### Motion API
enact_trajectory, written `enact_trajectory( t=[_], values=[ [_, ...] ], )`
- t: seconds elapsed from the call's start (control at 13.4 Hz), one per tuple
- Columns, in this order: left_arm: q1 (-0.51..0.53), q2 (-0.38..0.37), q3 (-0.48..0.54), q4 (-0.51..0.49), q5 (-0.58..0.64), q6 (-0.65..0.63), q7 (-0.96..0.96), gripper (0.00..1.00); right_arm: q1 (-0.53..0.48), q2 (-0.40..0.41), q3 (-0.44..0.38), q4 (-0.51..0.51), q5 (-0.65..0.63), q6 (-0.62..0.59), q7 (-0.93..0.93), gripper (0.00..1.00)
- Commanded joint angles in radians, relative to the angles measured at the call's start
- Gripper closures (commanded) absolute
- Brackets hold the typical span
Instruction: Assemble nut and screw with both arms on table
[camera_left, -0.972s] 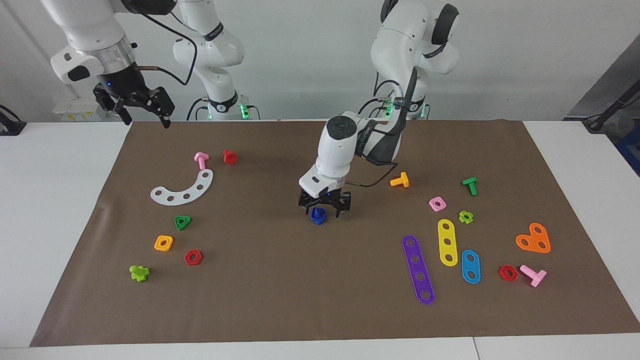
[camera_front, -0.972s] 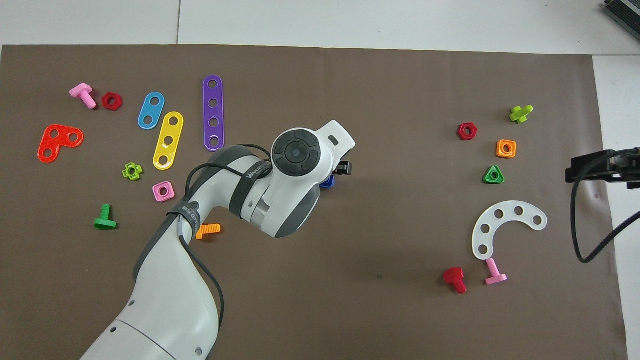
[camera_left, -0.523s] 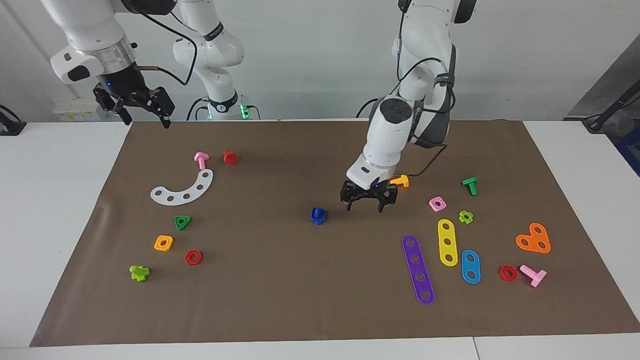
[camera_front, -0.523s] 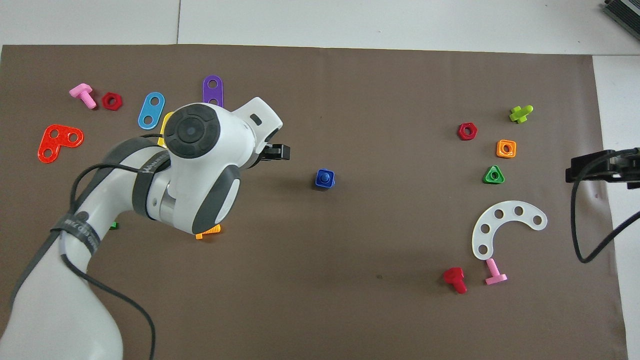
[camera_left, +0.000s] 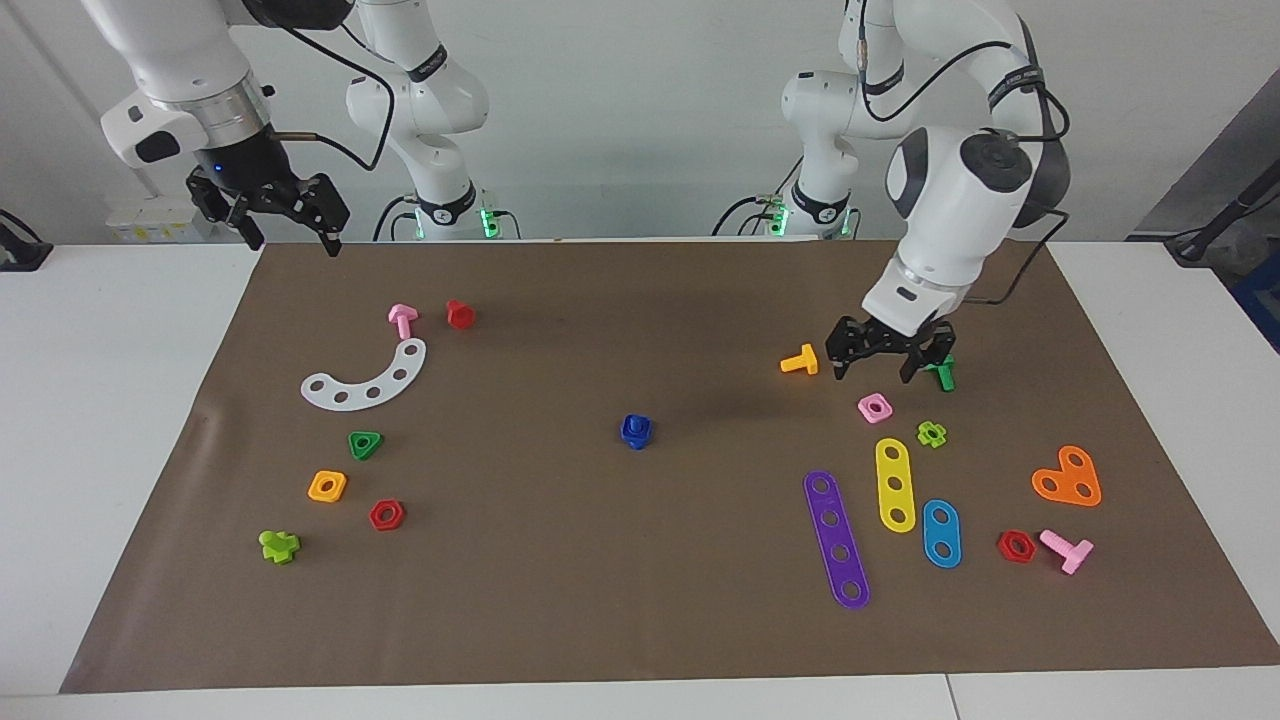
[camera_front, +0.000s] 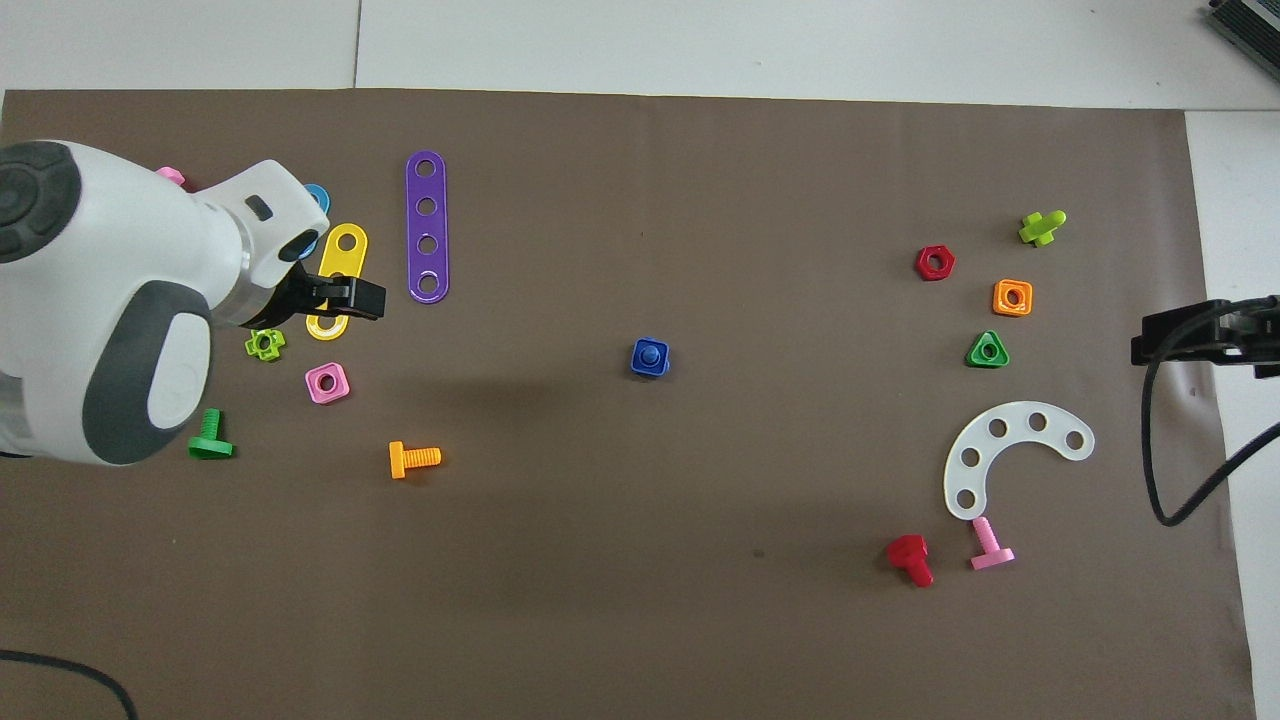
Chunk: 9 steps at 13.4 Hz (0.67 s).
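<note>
Since a second ago the left gripper (camera_left: 888, 362) has been pulled off the blue pair, jaws spread and empty, and now hangs over the yellow link. Nut (camera_left: 636, 437) and screw (camera_left: 634, 424) are left joined mid-mat, so the job looks pretty much done. Right gripper (camera_left: 270, 212) is kept waiting, also spread.

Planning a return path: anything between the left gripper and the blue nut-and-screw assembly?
Only bare brown mat; the facing view shows left gripper, blue plastic nut-and-screw assembly, orange plastic screw just aside.
</note>
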Motion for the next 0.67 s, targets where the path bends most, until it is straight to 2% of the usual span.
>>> enact_trajectory(
  t=[0.0,0.15,0.37,0.6],
  values=[
    [0.073,-0.081,-0.012,-0.019,0.006,-0.062,0.077,0.0,-0.005,-0.015,0.003,-0.013,0.004,0.008,-0.026,0.0],
    [0.122,-0.11,-0.01,0.02,0.006,-0.12,0.086,0.0,-0.005,-0.015,0.003,-0.015,0.004,0.008,-0.026,0.0],
    [0.188,-0.097,-0.009,0.202,0.007,-0.306,0.21,0.0,-0.005,-0.014,0.003,-0.013,0.004,0.008,-0.026,0.0],
    [0.216,-0.075,-0.009,0.318,0.01,-0.408,0.218,0.0,-0.005,-0.015,0.003,-0.013,0.004,0.008,-0.026,0.0]
  ],
)
